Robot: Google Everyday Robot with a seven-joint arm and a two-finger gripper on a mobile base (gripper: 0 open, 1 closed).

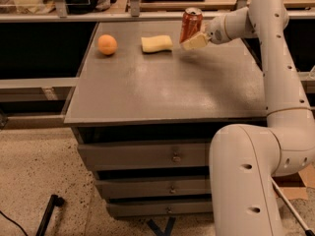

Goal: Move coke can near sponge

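The robot's smooth, glossy off-white plastic arm [275, 63] is built from rounded tubular links joined at thin dark seams. The fat off-white lower link [246, 181], at five o'clock, carries a few small dark round holes. At one o'clock, the gripper [192, 39] has blocky cream-tan fingers [195, 41] on a bulbous white wrist [221, 31].

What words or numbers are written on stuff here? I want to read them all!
No text can be read anywhere.
coke can: any print on it is too blurred to read.
sponge, orange fruit, table, drawers: no writing shows.
tool: holds the coke can at the table's far side; no label shows.
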